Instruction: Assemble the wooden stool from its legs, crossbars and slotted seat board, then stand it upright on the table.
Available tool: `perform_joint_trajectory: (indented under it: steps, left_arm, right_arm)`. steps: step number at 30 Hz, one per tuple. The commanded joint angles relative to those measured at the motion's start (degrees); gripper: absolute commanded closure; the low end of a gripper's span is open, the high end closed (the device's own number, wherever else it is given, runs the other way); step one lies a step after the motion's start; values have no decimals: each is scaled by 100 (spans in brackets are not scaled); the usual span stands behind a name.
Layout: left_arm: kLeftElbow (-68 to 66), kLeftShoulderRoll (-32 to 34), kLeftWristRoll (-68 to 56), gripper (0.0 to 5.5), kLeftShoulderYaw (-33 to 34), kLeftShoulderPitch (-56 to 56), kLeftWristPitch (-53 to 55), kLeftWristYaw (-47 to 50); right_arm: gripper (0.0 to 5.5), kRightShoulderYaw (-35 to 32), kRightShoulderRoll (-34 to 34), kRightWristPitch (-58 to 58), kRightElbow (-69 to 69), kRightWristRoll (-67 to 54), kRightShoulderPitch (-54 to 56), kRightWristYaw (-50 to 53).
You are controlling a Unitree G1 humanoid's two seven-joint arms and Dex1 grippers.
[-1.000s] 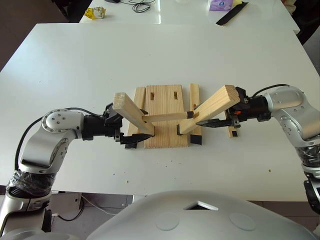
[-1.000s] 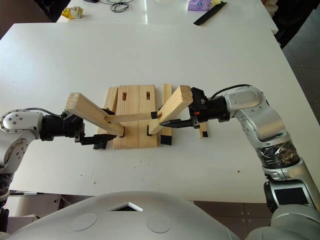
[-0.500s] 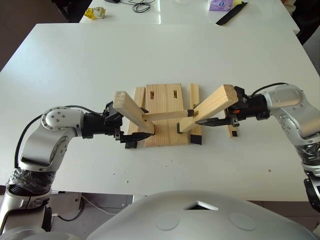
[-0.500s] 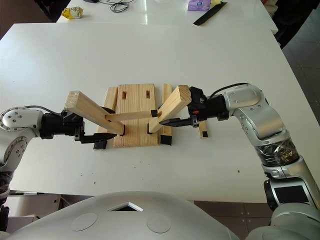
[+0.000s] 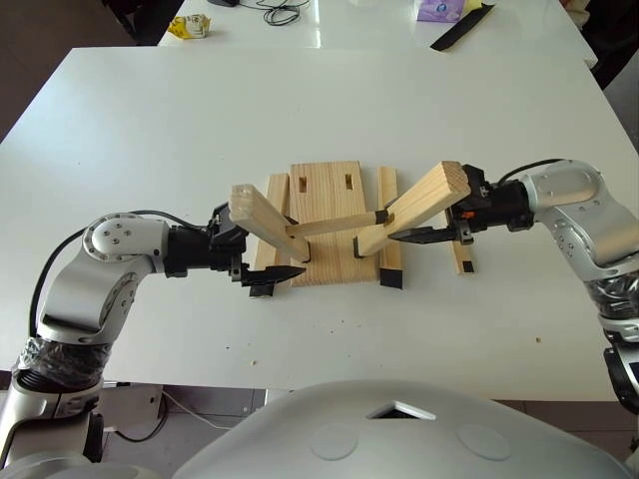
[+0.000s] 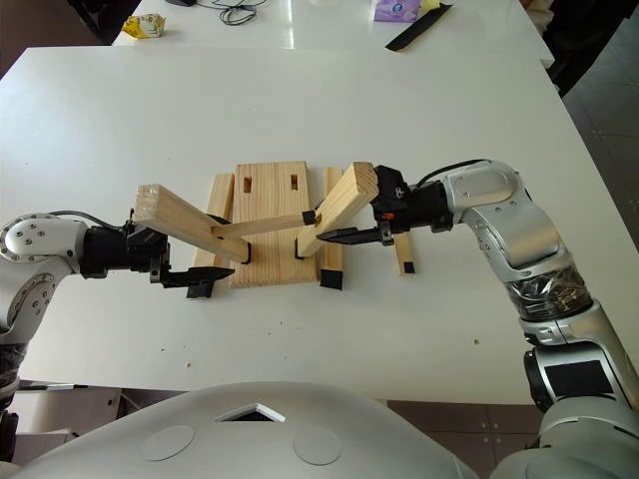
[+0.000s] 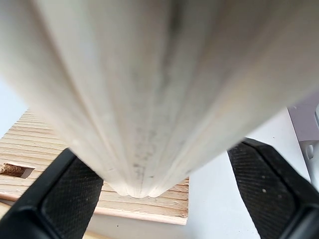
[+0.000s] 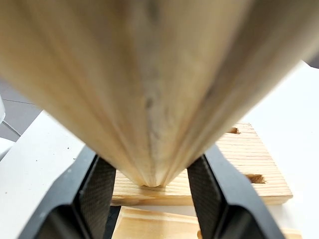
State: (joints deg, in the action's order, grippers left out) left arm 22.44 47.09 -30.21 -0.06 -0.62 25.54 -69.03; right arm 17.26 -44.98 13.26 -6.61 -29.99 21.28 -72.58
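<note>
Overhead, crossbar [image 5: 334, 224] between legs [image 5: 262, 218] [image 5: 424, 197]; left tool [image 7: 154, 149] open around one, right tool [image 8: 149, 164] clamps the other (wrist close-ups).

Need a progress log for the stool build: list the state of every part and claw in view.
left claw, open around left leg
right claw, shut on right leg
left leg, standing in seat board's near slot
right leg, held upright in seat board's near slot
crossbar, raised, spanning between legs
seat board, flat, far slots empty
left spare leg, flat on table
right spare leg, flat on table
loose crossbar, flat on table
</note>
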Motion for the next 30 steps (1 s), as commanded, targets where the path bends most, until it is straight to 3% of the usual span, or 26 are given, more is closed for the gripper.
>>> perform_joint_trajectory:
  steps: [1,18,27,30]
  left_arm:
    - [222,58,-92,144,-101,-24,-6,-96]
    - [-746,-273,-356,144,130,-1367,510,291]
    - [-570,-14,-899,18,268,-1318,1048,-133]
    - [-816,-63,-799,10,320,-1490,958,-17]
  right_arm:
    - [346,475,-91,276,514,998,-275,220]
    - [346,601,-9,162,494,1037,-257,265]
    - [346,613,-24,150,432,1018,-313,298]
    - [346,613,-27,156,410,1015,-327,300]
